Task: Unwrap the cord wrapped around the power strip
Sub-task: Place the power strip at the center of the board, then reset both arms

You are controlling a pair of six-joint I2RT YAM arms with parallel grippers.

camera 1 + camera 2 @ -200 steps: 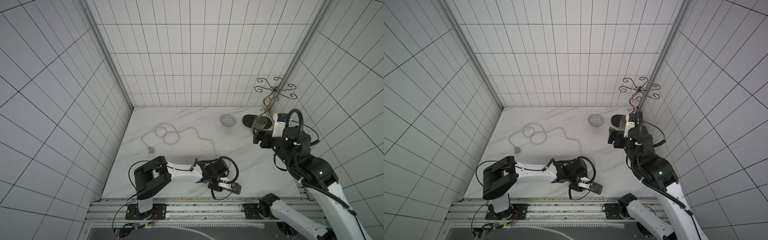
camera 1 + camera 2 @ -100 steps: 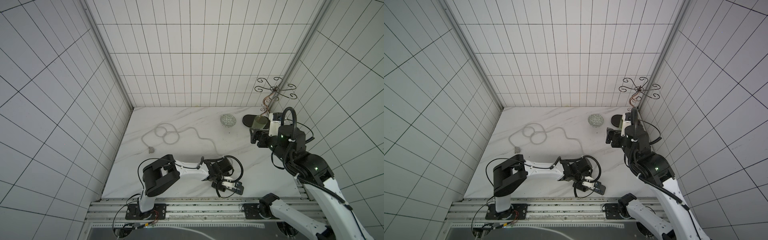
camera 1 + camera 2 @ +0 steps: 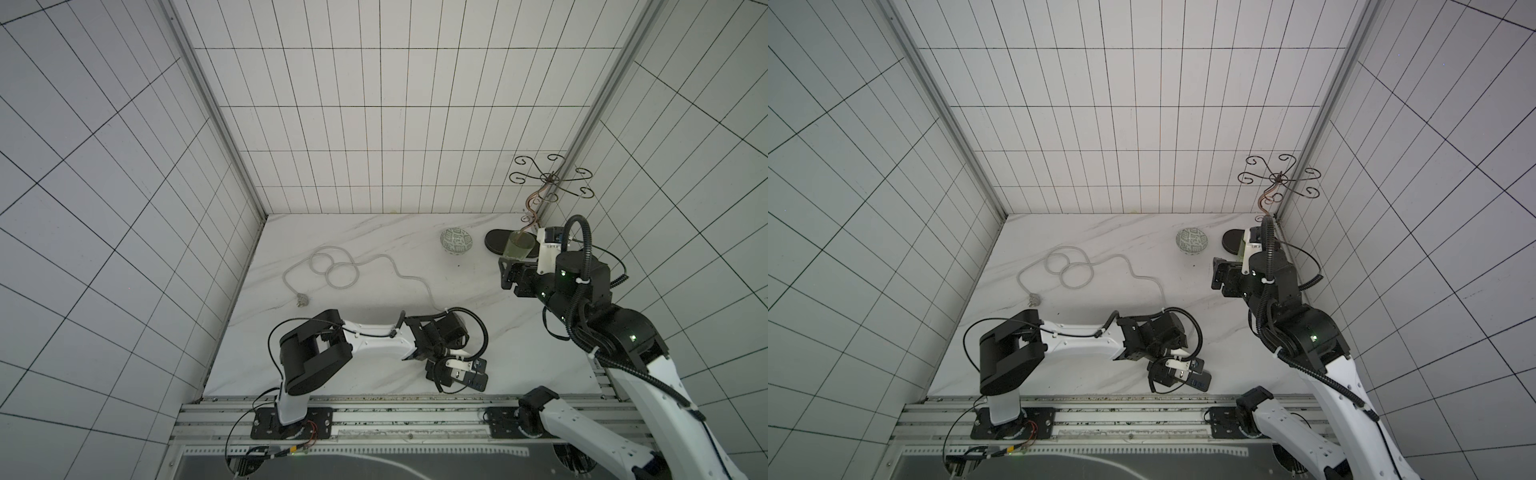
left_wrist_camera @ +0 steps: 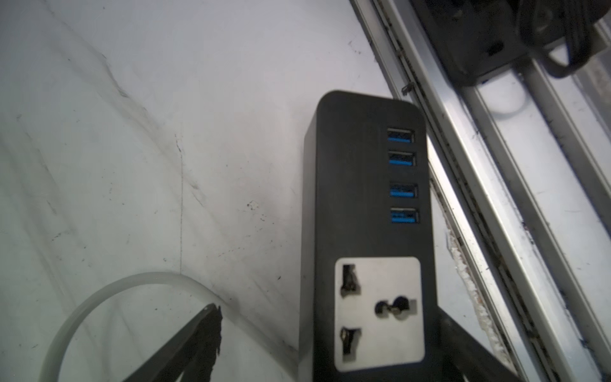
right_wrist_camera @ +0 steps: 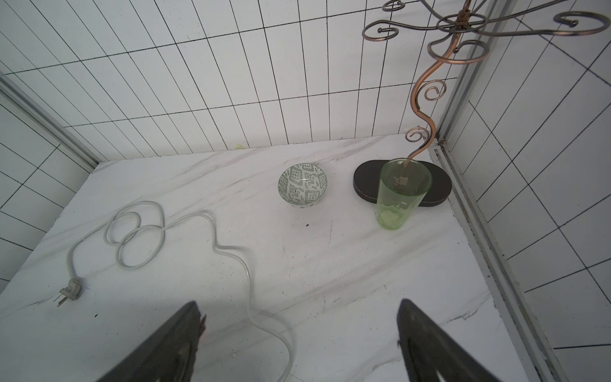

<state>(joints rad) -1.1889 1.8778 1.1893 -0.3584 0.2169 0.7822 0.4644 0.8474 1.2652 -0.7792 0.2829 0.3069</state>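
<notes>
White marble-look table under tiled walls, aluminium rail along its near edge. Left arm folded low across the near part of the table, right arm raised over the right side, well apart from the task's things. Scrolled copper stand on a dark oval base in the far right corner, green glass tumbler upright just in front of it, patterned bowl near beside. The cord spread loose over the table in two overlapping loops, grey plug lying flat at its free end, the rest snaking toward the left arm. The power strip flat on the table just beside the rail, socket face and blue ports up, no cord around it. Left gripper low over the strip's socket end, fingers apart on either side of it, not clamping. Right gripper with fingers spread wide, nothing between.
</notes>
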